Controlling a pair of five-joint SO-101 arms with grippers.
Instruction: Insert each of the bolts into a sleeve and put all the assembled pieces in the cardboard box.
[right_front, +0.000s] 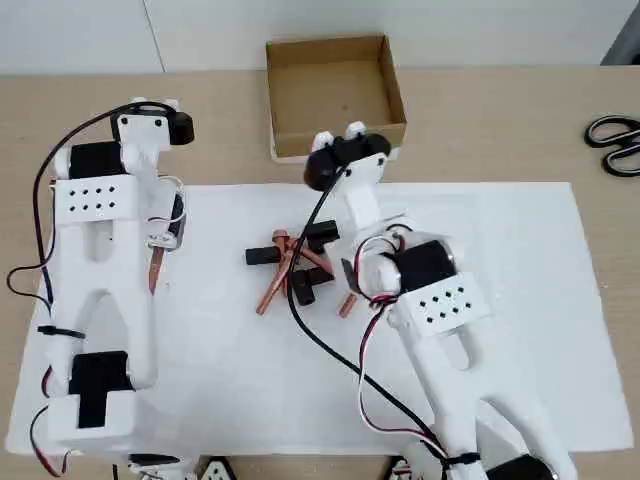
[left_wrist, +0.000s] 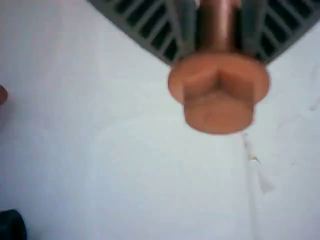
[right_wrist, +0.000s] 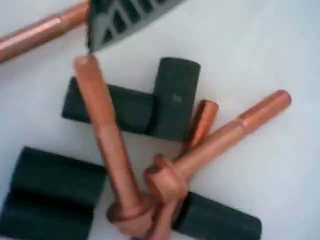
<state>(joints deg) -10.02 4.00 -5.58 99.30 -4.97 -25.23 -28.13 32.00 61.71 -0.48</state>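
Copper bolt (left_wrist: 218, 95): shank cut off at the frame edge; left claw (left_wrist: 218, 30) clamped on it, left of the pile. Bolts (right_wrist: 107, 145) and black sleeves (right_wrist: 172, 97): tangled mid-bench, partly hidden beneath the right claw (right_front: 350, 272), whose opening we cannot tell. Cardboard box (right_front: 330, 95): far side.

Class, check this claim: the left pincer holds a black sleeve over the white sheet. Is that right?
Not quite. The left pincer holds a copper bolt, not a black sleeve, over the white sheet. The left wrist view shows it.
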